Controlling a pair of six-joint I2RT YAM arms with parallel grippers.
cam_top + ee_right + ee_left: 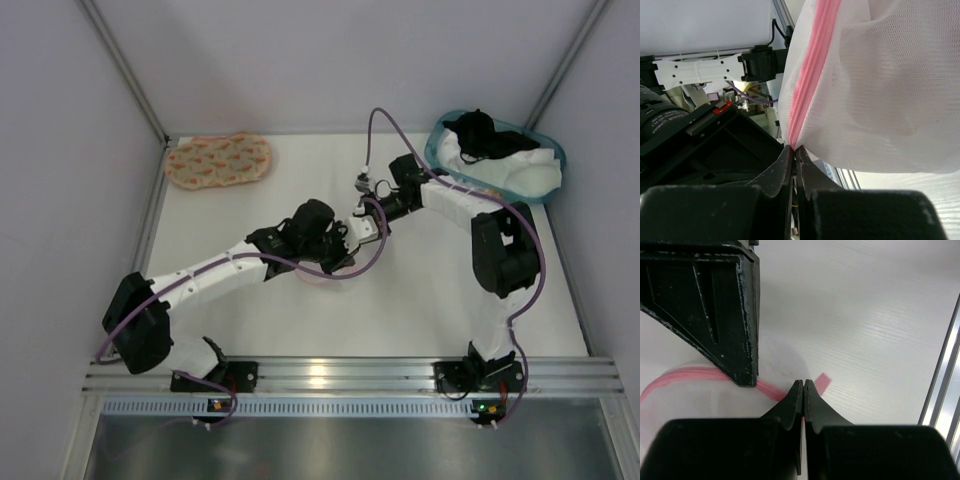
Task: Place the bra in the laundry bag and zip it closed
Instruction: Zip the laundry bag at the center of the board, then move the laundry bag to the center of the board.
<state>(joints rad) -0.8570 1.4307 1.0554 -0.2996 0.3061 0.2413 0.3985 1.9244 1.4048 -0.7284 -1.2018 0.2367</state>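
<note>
The laundry bag point(880, 90) is a white mesh pouch with a pink zipper point(807, 75), and it hangs bulging in front of the right wrist camera. My right gripper point(793, 148) is shut on the bottom end of that zipper. My left gripper point(803, 382) is shut on the bag's pink rim point(700, 374), beside a small pink tab point(823, 382). One of the right gripper's fingers point(730, 315) stands close on the left. From above, both grippers point(340, 262) point(360, 238) meet mid-table over the bag point(322, 280), which is mostly covered. The bra does not show in any view.
An orange-printed padded piece point(218, 160) lies at the back left. A teal basket point(495, 155) with white and black cloth sits at the back right. An aluminium rail point(350, 378) runs along the near edge, and grey walls close in the sides.
</note>
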